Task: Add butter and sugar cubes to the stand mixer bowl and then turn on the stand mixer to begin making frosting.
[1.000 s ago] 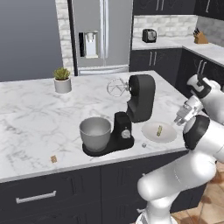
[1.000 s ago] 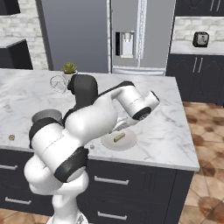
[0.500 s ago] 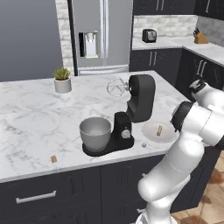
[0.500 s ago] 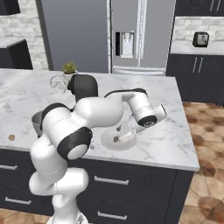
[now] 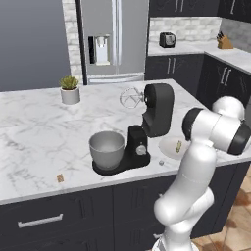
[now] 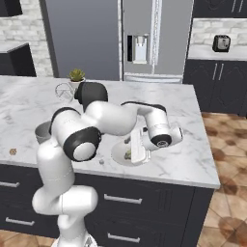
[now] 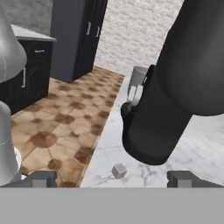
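Claw (image 6: 136, 147): spread wide and holding nothing; in the right base view it hangs low over a white plate (image 6: 119, 150) at the tabletop's (image 5: 34, 137) near edge.
Butter (image 5: 179, 146): small pale yellow lump on the plate, right of the mixer; in the right base view it lies just beside the claw's tips, whether touching I cannot tell.
Mixer (image 5: 149, 117): matte black, head tilted back, whisk (image 5: 130, 97) lifted clear of the bowl; in the hand view its dark body (image 7: 175, 87) looms close ahead of the claw.
Bowl (image 5: 106, 148): grey metal, seated on the mixer's base, on the mixer's far side from the claw.
Sugar (image 5: 60, 178): tiny tan cube near the tabletop's front edge, left of the bowl, well apart from the claw.
Grey cube (image 7: 118, 170): small, on the marble between the claw's tips and the mixer in the hand view.
Plant (image 5: 70, 88): white pot far back on the tabletop.
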Controlling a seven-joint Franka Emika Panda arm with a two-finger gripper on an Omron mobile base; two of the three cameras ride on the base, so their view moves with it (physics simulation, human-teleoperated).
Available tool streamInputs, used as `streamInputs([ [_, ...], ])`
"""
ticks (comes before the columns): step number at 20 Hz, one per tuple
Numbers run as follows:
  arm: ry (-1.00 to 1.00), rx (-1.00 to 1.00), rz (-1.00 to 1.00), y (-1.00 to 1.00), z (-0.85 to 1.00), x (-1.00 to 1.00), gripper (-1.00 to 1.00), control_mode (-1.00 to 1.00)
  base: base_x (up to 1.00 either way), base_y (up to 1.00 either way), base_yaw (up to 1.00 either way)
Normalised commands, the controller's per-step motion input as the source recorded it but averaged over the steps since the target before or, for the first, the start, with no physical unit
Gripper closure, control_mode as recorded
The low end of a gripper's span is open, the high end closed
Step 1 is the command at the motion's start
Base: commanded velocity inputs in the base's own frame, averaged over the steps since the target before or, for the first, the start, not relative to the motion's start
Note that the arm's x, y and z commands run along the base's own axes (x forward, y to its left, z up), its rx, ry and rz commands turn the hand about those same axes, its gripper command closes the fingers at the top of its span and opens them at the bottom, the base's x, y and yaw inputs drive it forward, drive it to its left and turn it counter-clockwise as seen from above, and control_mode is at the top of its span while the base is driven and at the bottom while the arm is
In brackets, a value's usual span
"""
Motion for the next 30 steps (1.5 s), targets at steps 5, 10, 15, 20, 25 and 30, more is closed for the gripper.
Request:
streamInputs([
  [5,-0.23,0.0,0.13,0.07,-0.22,0.26,-1.0,-1.0,0.0,0.0,0.0],
  [10,-0.12,0.0,0.12,0.14,-0.24,0.4,-1.0,-1.0,0.0,0.0,0.0],
  [15,-0.04,0.0,0.1,0.11,-0.27,0.46,-1.0,-1.0,0.0,0.0,0.0],
  [20,-0.02,0.0,0.07,0.01,-0.34,0.43,-1.0,-1.0,0.0,0.0,0.0],
  [25,-0.06,-0.01,0.06,0.0,-0.42,0.3,-1.0,-1.0,0.0,0.0,0.0],
  [30,-0.08,-0.04,0.04,0.0,-0.36,0.26,-1.0,-1.0,0.0,0.0,0.0],
])
